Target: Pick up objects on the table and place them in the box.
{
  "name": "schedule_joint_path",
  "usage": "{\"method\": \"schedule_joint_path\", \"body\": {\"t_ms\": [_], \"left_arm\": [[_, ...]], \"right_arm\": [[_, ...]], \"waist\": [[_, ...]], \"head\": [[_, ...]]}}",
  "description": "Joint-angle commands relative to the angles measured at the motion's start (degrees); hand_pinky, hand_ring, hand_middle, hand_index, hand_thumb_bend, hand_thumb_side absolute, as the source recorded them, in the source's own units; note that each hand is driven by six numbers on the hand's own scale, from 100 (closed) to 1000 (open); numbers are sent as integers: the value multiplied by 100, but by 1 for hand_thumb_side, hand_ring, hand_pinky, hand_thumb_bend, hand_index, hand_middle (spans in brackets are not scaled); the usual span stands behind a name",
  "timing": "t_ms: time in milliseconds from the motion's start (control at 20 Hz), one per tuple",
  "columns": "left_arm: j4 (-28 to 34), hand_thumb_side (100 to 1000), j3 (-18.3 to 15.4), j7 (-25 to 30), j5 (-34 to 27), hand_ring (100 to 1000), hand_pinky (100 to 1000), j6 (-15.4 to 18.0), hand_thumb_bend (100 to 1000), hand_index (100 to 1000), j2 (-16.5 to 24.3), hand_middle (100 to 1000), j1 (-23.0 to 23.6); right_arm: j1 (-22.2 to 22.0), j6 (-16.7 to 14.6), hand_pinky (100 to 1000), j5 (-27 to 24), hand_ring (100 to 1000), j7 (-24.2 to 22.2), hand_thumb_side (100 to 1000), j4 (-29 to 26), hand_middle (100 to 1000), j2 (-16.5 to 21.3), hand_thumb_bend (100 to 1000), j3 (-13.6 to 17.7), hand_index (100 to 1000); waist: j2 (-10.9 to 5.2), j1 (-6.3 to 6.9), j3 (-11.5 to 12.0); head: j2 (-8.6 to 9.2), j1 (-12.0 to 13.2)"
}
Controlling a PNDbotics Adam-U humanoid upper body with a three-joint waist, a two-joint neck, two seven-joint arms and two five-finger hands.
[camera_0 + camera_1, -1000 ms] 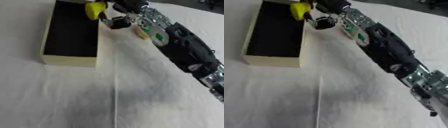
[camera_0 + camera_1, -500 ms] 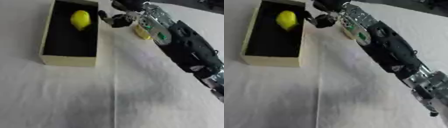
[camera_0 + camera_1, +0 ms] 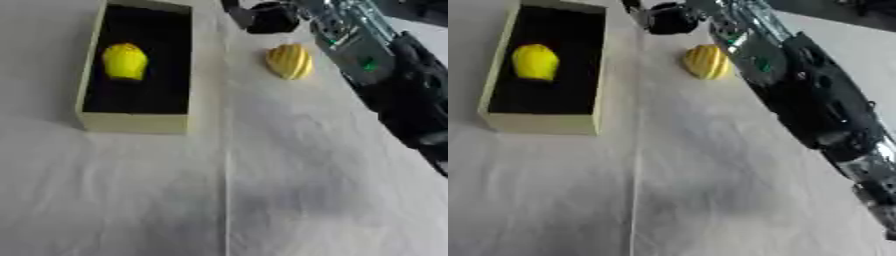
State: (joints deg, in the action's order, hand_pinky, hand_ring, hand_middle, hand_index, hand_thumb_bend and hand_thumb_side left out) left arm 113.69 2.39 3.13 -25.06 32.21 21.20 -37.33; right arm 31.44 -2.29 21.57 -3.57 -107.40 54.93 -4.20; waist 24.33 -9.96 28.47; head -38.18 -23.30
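Left eye view: a yellow toy cupcake lies inside the black-lined box (image 3: 134,123) at the left of the cloth-covered worktop (image 3: 262,200), resting toward the far half of the box floor and apart from its pale walls. Outside, just right of the box's far end, a striped toy bread roll sits alone on the cloth, not yet picked up. The robot's right hand (image 3: 267,17) hovers at the far edge, just beyond that roll and not touching it; its dark fingers look curled with nothing between them, though the blur leaves some doubt. The long black-and-silver arm (image 3: 815,105) runs from the lower right up past the roll. The left hand shows in neither view.

Judging by its look, the striped roll is a small, light, stiff toy, probably smooth plastic and apt to roll or squirt out of a pinch. Its ridges run lengthwise, so the likeliest hold is across the widest middle, thumb on one flank and fingers on the other, set in the grooves. It looks unlikely to break. The cloth beneath is soft and creased, so the roll could shift if nudged.
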Motion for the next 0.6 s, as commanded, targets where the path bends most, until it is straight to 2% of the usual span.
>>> {"method": "schedule_joint_path", "body": {"t_ms": [50,200,300,450,600], "left_arm": [[90,610,-93,-81,110,766,771,1,100,857,172,678,12],[90,610,-107,-123,180,765,771,-15,100,856,190,678,68],[90,610,-107,-142,214,765,770,-37,100,856,194,678,92],[90,610,-101,-162,236,765,770,-51,100,856,193,677,80],[90,610,-89,-162,243,765,770,-55,100,856,187,677,74]], "right_arm": [[-377,157,888,-444,881,-19,100,-486,604,487,100,417,879],[-951,233,891,-624,883,-7,100,-626,612,625,100,643,880],[-1272,214,893,-589,890,-14,108,-662,653,683,100,717,893],[-1625,65,895,-356,891,-114,145,-692,662,712,100,724,892],[-1812,-158,902,-265,897,-432,155,-609,674,710,100,693,892]], "waist": [[-145,87,-75],[-143,116,-202],[-149,133,-295],[-153,146,-369],[-160,155,-370]], "head": [[-42,180],[-90,326],[-116,400],[-144,437],[-147,420]]}}
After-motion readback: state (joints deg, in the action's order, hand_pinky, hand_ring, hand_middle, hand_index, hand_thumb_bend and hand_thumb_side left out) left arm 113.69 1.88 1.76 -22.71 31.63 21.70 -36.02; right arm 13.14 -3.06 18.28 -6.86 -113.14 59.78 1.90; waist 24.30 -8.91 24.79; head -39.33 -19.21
